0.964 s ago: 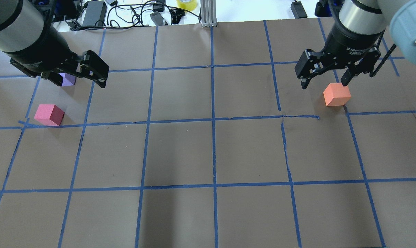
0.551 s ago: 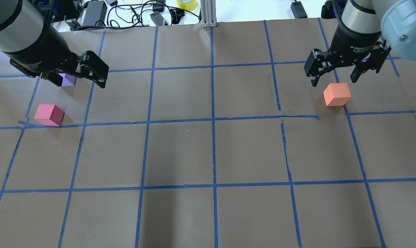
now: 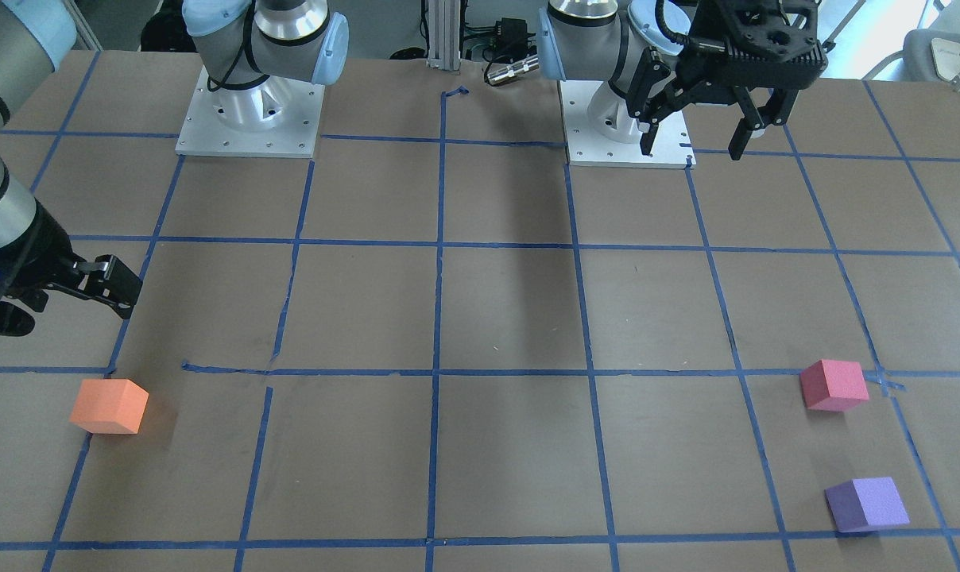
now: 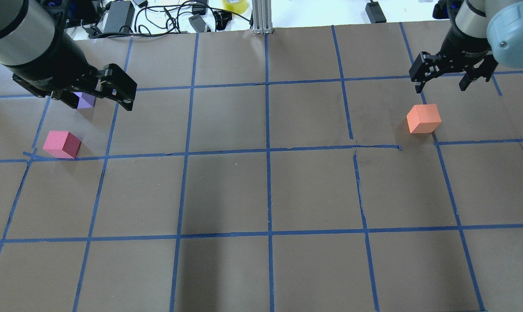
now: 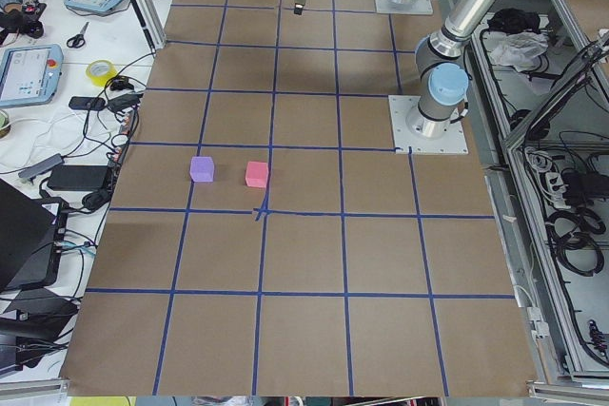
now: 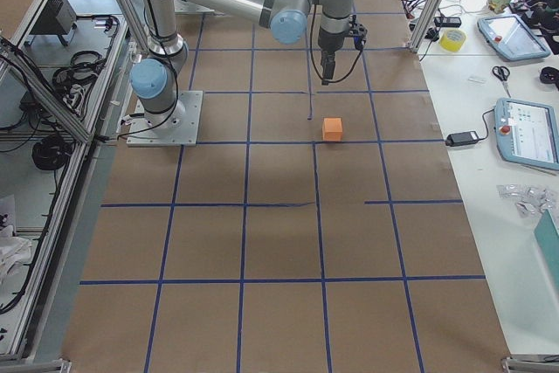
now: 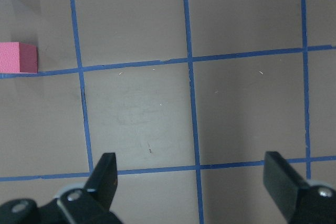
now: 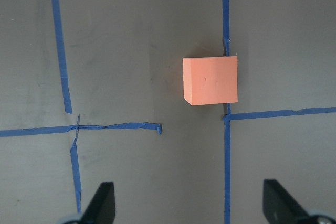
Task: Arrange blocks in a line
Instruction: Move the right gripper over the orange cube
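Observation:
The orange block [image 4: 424,118] sits on the brown table at the right; it also shows in the right wrist view [image 8: 211,80] and the front view [image 3: 108,406]. My right gripper [image 4: 440,88] is open and empty, raised above the table and apart from it. The pinkish-red block [image 4: 62,144] and the purple block [image 4: 86,100] sit at the left, about a block's width apart [image 3: 834,385] [image 3: 867,504]. My left gripper [image 4: 99,103] is open and empty, held high; it partly hides the purple block in the overhead view.
Blue tape lines [image 4: 268,151] grid the brown paper. Cables, power adapters and a yellow tape roll [image 4: 234,4] lie past the far edge beside an aluminium post [image 4: 261,17]. The arm bases [image 3: 249,119] [image 3: 625,119] stand on the robot's side.
My right gripper, which stood open high above the orange block, has moved sideways and down. The block stays in place. The left arm has not moved.

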Controlling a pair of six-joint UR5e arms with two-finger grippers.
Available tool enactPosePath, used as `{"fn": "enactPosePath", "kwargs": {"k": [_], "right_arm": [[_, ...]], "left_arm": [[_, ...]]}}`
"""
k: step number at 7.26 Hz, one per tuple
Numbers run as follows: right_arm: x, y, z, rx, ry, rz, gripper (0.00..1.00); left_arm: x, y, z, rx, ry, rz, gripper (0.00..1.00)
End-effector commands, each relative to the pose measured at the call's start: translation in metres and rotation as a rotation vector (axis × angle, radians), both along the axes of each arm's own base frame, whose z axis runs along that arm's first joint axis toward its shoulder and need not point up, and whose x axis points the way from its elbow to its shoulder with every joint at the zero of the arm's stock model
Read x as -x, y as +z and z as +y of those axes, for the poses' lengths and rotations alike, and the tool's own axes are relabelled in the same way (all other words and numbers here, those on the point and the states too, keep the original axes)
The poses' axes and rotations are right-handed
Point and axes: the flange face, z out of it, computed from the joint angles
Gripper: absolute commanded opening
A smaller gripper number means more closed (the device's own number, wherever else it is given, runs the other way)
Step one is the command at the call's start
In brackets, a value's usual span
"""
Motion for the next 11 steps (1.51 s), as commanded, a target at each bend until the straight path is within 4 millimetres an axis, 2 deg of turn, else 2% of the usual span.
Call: {"fn": "enactPosePath", "kwargs": {"k": [1,2,3,5,6,9,11], "right_arm": [[0.044,-0.052,-0.030,0.001,0.058,-0.007,1.00],[0.064,-0.071,-0.040,0.016,0.083,-0.004,1.00],[0.075,-0.099,-0.047,-0.011,0.071,-0.019,1.00],[0.079,-0.154,-0.068,0.003,0.065,-0.047,1.00],[0.080,-0.166,-0.071,0.000,0.062,-0.046,1.00],[0.079,-0.177,-0.069,-0.031,0.063,-0.055,1.00],[0.078,-0.176,-0.067,-0.033,0.063,-0.054,1.00]], "left_arm": [[0.000,0.001,0.001,0.002,-0.001,-0.001,1.00],[0.000,0.000,0.000,0.000,0.000,0.001,1.00],[0.000,0.001,0.001,0.002,0.000,-0.001,1.00],[0.000,0.001,0.001,0.000,0.000,-0.001,1.00],[0.000,0.001,0.001,0.002,0.000,-0.001,1.00],[0.000,-0.003,0.002,-0.006,-0.002,0.001,1.00],[0.000,-0.004,0.002,-0.007,0.000,0.001,1.00]]}}
